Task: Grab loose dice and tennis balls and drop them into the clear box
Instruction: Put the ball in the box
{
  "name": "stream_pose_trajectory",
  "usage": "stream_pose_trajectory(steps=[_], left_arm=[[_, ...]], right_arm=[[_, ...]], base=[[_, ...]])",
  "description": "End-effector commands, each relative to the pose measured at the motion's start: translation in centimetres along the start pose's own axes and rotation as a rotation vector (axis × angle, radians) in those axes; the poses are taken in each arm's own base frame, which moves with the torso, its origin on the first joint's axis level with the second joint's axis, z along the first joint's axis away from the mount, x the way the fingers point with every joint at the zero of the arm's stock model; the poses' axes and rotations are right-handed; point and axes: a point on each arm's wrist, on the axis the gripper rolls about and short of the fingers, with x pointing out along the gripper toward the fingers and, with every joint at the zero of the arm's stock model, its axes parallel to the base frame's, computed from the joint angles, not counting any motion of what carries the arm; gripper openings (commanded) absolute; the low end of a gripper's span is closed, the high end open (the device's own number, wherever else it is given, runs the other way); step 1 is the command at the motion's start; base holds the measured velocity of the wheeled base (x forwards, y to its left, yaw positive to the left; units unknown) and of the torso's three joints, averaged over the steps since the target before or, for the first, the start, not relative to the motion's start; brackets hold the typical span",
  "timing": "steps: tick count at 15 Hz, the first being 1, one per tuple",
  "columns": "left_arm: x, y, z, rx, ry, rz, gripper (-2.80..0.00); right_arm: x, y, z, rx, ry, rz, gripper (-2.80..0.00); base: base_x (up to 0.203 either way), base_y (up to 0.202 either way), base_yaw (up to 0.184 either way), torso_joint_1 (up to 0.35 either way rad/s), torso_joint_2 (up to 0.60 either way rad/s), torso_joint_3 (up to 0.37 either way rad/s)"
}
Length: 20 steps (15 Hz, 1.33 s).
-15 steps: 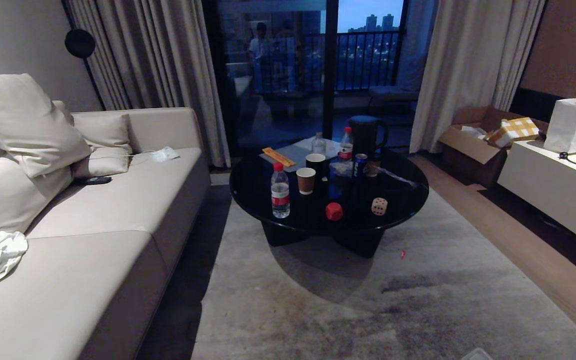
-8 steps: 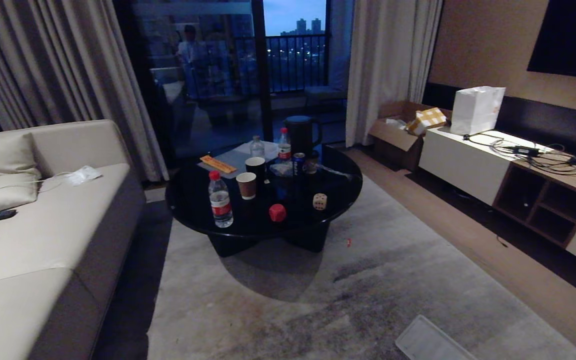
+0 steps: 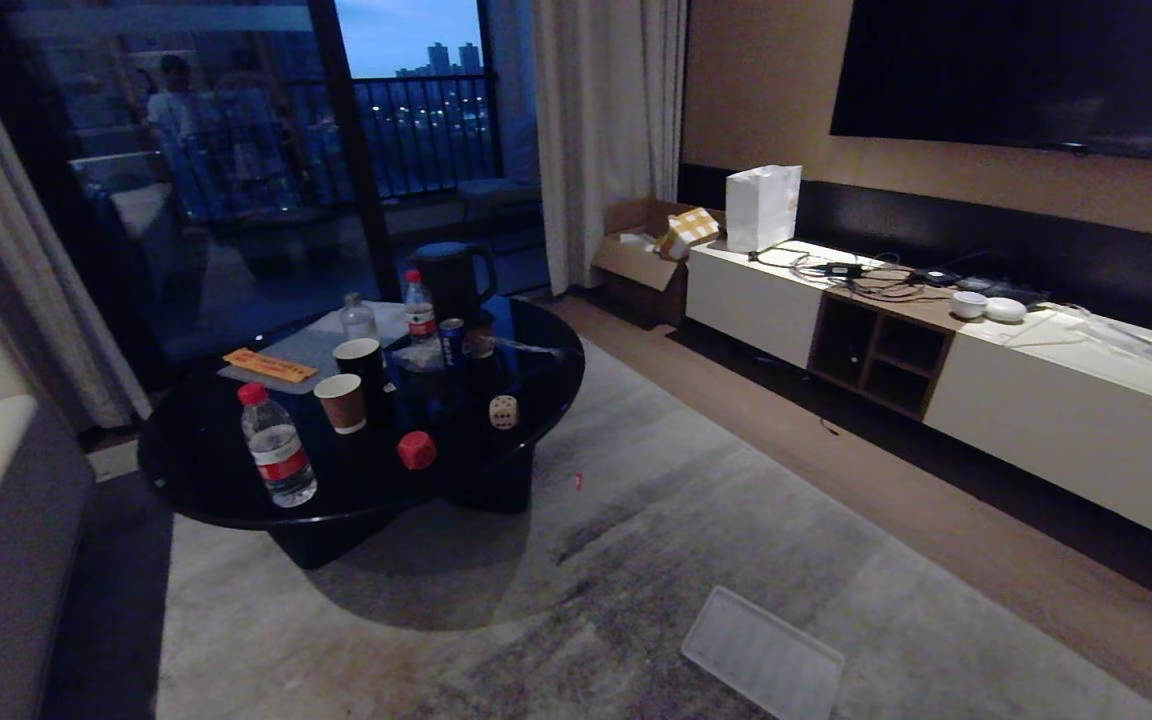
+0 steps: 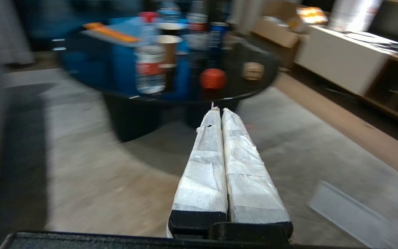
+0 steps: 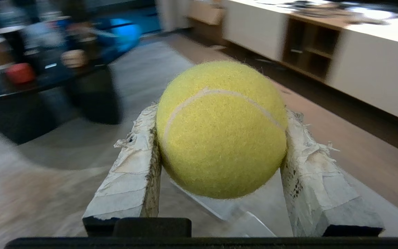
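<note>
The right end effector (image 5: 219, 138) clamps the tennis ball (image 5: 221, 129) between its taped fingers (image 5: 130, 173), above the rug with the clear box (image 3: 762, 654) lying on the floor just beyond it. The left end effector (image 4: 218, 112) is pressed together on nothing. The red die (image 3: 417, 450) and beige die (image 3: 503, 412) sit on the round black desk (image 3: 196, 470), well apart from both.

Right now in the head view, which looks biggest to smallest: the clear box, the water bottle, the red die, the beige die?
1. clear box, though it lies nearest the camera
2. water bottle
3. red die and beige die: alike
</note>
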Motion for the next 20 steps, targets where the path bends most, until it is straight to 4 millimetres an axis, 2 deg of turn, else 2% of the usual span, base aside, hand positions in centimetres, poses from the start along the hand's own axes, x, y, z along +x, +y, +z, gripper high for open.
stream_pose_trajectory(steps=[1, 15, 20], left_arm=[[0.00, 0.00, 0.00, 0.000, 0.000, 0.001, -2.80], [0.00, 0.00, 0.00, -0.001, 0.000, 0.001, -2.80], [0.00, 0.00, 0.00, 0.001, 0.000, 0.000, -2.80]], right_arm=[[0.07, 0.00, -0.25, 0.000, 0.010, 0.001, -2.80], [0.07, 0.00, -0.25, -0.001, 0.010, 0.001, -2.80], [0.07, 0.00, -0.25, -0.001, 0.010, 0.001, -2.80]], base=[[0.000, 0.009, -0.164, 0.002, 0.01, -0.001], [0.001, 0.011, -0.163, 0.002, 0.00, 0.002], [0.000, 0.000, -0.041, 0.001, 0.00, 0.001]])
